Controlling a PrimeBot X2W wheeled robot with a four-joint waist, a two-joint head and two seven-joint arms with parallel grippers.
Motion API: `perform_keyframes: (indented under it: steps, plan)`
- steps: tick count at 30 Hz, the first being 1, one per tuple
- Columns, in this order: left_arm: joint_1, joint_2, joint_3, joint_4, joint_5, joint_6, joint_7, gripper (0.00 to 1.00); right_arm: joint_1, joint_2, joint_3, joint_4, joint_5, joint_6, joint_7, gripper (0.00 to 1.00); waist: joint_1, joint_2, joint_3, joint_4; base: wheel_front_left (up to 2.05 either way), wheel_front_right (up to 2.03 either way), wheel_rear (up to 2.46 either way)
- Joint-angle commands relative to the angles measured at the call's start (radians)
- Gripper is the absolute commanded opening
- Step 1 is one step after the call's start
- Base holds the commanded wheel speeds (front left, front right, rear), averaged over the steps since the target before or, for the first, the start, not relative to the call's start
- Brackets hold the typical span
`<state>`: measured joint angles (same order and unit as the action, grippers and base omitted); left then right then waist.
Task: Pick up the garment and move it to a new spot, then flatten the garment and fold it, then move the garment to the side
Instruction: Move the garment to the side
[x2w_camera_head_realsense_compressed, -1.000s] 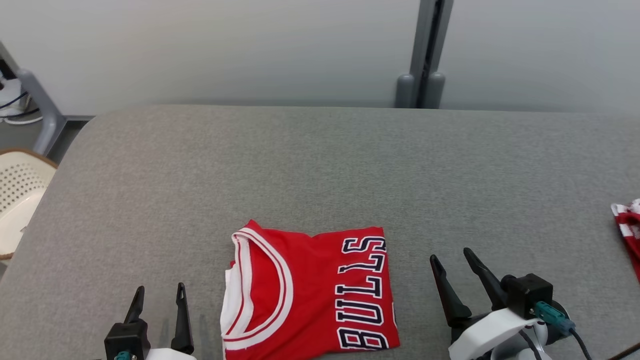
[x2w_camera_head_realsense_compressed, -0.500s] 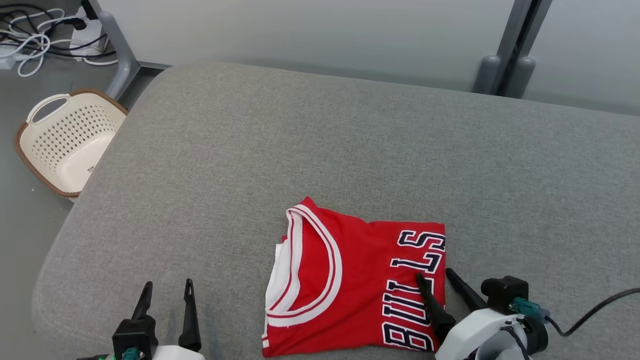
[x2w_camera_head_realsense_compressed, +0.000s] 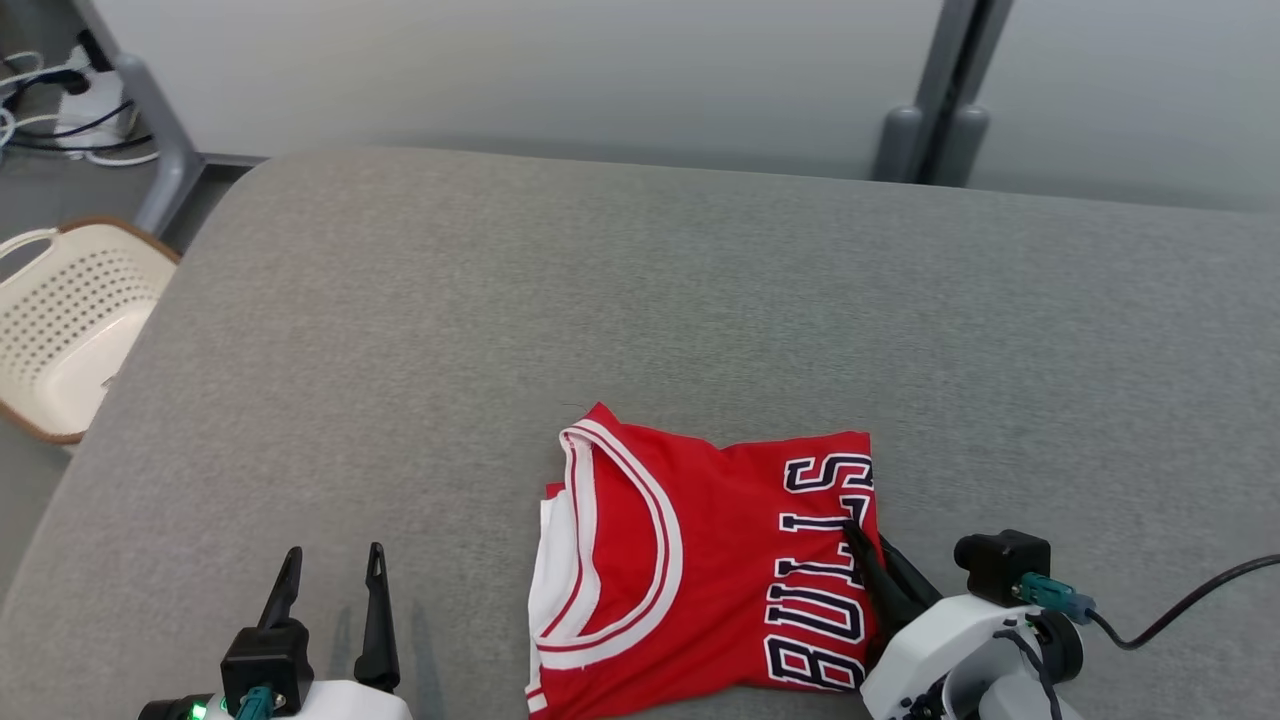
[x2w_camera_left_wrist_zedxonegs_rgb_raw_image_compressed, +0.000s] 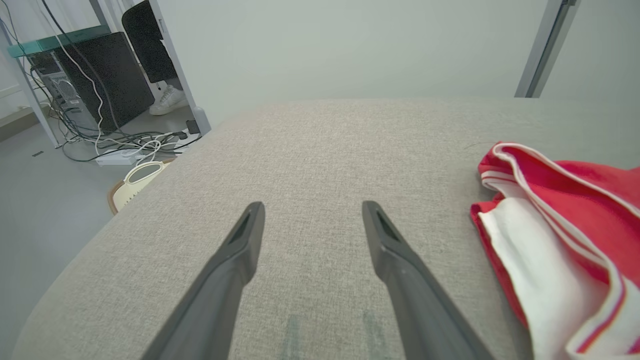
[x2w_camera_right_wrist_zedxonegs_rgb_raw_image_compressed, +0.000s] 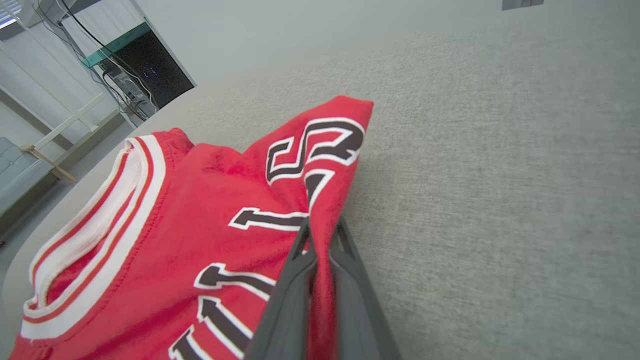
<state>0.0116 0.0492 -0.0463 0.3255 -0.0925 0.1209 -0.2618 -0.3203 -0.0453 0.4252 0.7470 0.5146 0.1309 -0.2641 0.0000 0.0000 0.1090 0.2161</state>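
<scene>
The folded red garment (x2w_camera_head_realsense_compressed: 700, 560) lies at the near middle of the grey tabletop (x2w_camera_head_realsense_compressed: 600, 300). Its right edge is now pinched tight in our right tool (x2w_camera_head_realsense_compressed: 868, 540), which a second ago stood spread just to the right of the cloth. How many layers it has caught, we cannot quite tell. Our left tool (x2w_camera_head_realsense_compressed: 334, 555) rests spread at the near left, apart from the garment. With the folding seemingly done, we judge the move to the side is beginning.
</scene>
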Motion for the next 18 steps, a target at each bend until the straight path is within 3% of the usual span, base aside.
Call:
perform_keyframes:
  steps: [1, 14, 18]
  plan:
    - [-0.008, 0.003, 0.003, -0.006, 0.006, -0.004, -0.004, 1.0, 0.006, -0.012, -0.011, -0.006, -0.004, 0.0, 0.001, 0.0, 0.0, 0.0, -0.016, -0.089, 0.0, 0.0, 0.0]
    - [-0.058, 0.004, -0.044, 0.0, -0.017, -0.004, -0.003, 1.0, 0.024, -0.009, -0.055, -0.029, -0.04, 0.0, 0.001, 0.0, 0.0, 0.0, -0.014, -0.494, 0.0, 0.0, 0.0]
    - [-0.065, 0.004, -0.048, 0.005, -0.018, -0.007, -0.003, 1.0, 0.029, -0.009, -0.058, -0.035, -0.041, 0.0, 0.001, 0.0, 0.0, 0.0, -0.01, -0.573, 0.0, 0.0, 0.0]
